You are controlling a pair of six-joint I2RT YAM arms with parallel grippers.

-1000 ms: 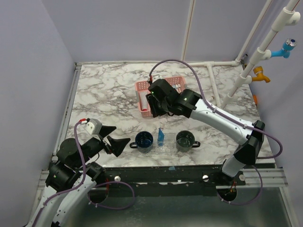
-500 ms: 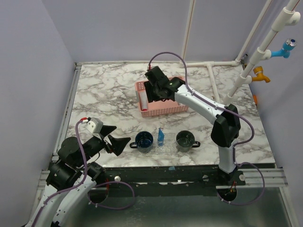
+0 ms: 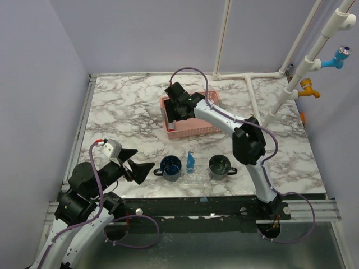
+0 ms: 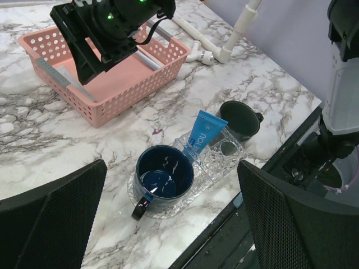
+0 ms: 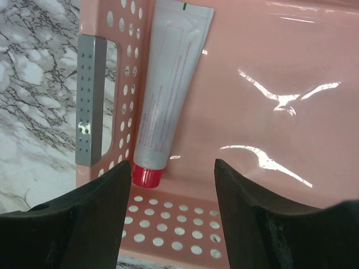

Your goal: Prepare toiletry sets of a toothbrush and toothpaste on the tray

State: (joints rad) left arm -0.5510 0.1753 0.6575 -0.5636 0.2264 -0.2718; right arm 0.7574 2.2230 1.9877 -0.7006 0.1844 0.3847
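The right gripper [image 5: 173, 190] hangs over the pink basket [image 5: 269, 112], jaws apart with nothing between them, while the left gripper [image 3: 139, 166] waits wide open and empty by the table's [image 3: 123, 112] near edge. A white tube [image 5: 160, 106] with a red cap lies flat on the basket floor, tight along the wall with the grey handle. It looks light, soft and glossy, so likely slippery and easy to squash; a gentle pinch across the firmer end by the cap seems safest, though the wall crowds one finger. The clear tray [image 4: 216, 159] at the near edge holds a navy mug [image 4: 164, 174], a blue tube [image 4: 202, 134] and a green mug [image 4: 238, 117]
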